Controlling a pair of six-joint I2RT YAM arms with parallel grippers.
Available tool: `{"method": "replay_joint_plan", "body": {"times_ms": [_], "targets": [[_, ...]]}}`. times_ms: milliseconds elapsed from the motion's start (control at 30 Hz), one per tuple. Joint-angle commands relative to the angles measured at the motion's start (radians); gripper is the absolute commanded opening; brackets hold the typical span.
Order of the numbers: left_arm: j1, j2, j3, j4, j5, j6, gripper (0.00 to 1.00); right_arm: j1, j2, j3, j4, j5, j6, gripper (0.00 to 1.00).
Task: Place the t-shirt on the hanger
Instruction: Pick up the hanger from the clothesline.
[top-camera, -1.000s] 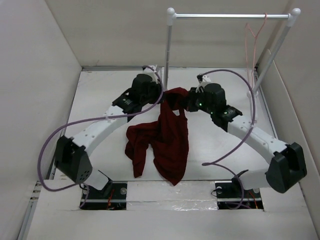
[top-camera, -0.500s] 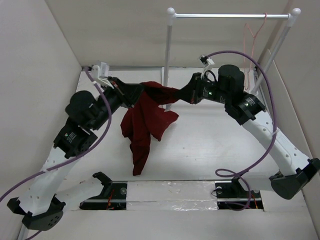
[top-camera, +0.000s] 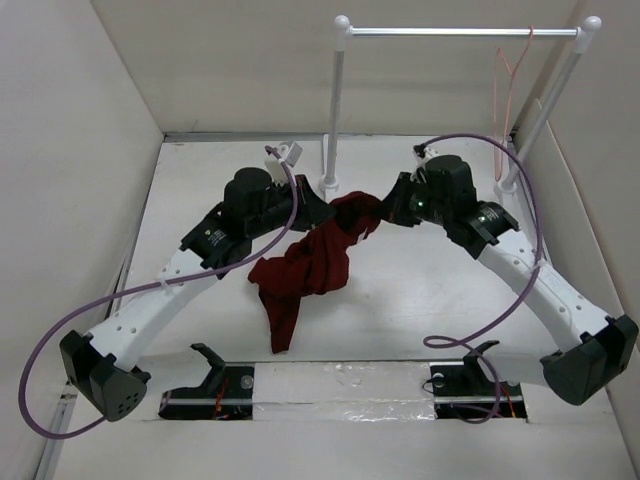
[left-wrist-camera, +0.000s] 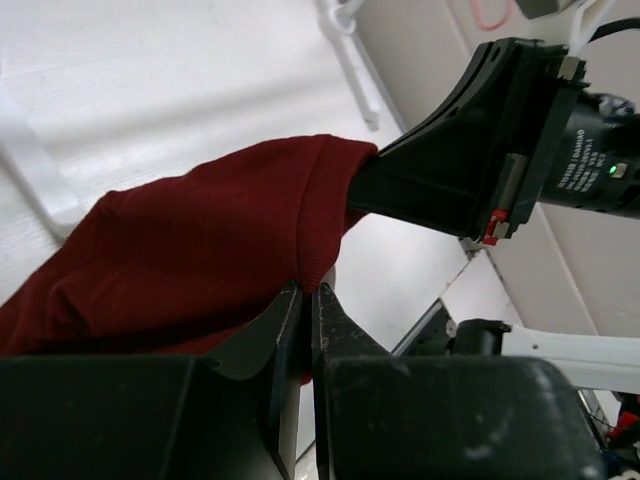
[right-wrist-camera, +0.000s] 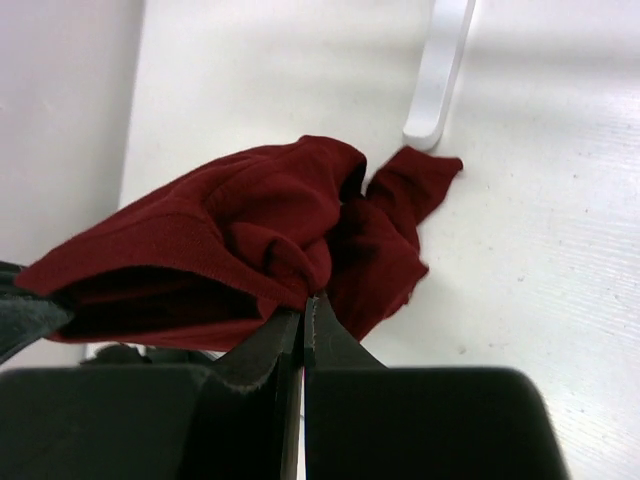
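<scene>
Both clamped on the t-shirt (top-camera: 312, 262): left gripper (left-wrist-camera: 305, 292), right gripper (right-wrist-camera: 303, 303); hanger (top-camera: 497, 90) hangs rearward-right, nearer the right gripper.

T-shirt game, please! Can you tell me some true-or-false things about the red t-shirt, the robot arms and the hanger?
1. The left gripper and the right gripper are both shut on the t-shirt. True.
2. The t-shirt is on the hanger. False: the hanger is bare, and the shirt is held between the two arms, high over the table.
3. The hanger hangs from the silver bar of the rack. True.
4. The t-shirt is blue. False: it is dark red.
</scene>
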Motion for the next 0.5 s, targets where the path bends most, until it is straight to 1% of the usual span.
{"method": "replay_joint_plan", "body": {"times_ms": [0, 33, 67, 100, 133, 167, 200, 267, 367, 400, 433, 467], "targets": [[-0.004, 0.01, 0.109, 0.058, 0.084, 0.029, 0.0, -0.001, -0.087, 0.037, 0.119, 0.093, 0.079, 0.0], [-0.004, 0.012, 0.118, 0.055, 0.072, 0.036, 0.0, -0.001, -0.095, 0.043, 0.125, 0.103, 0.081, 0.02], [-0.004, 0.017, 0.13, 0.05, 0.06, 0.043, 0.0, -0.001, -0.095, 0.058, 0.102, 0.131, 0.075, 0.07], [-0.004, 0.023, 0.162, 0.027, 0.046, 0.052, 0.0, -0.001, -0.086, 0.099, 0.068, 0.143, 0.067, 0.27], [-0.004, 0.029, 0.179, 0.013, 0.026, 0.074, 0.0, -0.012, -0.083, 0.122, 0.035, 0.149, 0.053, 0.39], [-0.004, 0.05, 0.199, 0.002, 0.021, 0.082, 0.0, -0.023, -0.08, 0.142, -0.026, 0.151, 0.024, 0.59], [-0.004, 0.062, 0.236, -0.026, 0.017, 0.089, 0.0, -0.023, -0.083, 0.162, -0.057, 0.152, 0.007, 0.65], [-0.004, 0.09, 0.258, -0.038, 0.027, 0.1, 0.0, -0.047, -0.113, 0.213, -0.122, 0.171, -0.028, 0.72], [-0.004, 0.096, 0.256, -0.022, 0.047, 0.099, 0.0, -0.099, -0.159, 0.296, -0.156, 0.183, -0.062, 0.72], [-0.004, 0.105, 0.259, -0.019, 0.05, 0.1, 0.0, -0.118, -0.161, 0.32, -0.16, 0.182, -0.072, 0.7], [-0.004, 0.109, 0.264, -0.018, 0.061, 0.102, 0.0, -0.136, -0.16, 0.351, -0.165, 0.186, -0.085, 0.63], [-0.004, 0.121, 0.273, -0.016, 0.065, 0.109, 0.0, -0.177, -0.137, 0.415, -0.174, 0.201, -0.108, 0.25]]}}
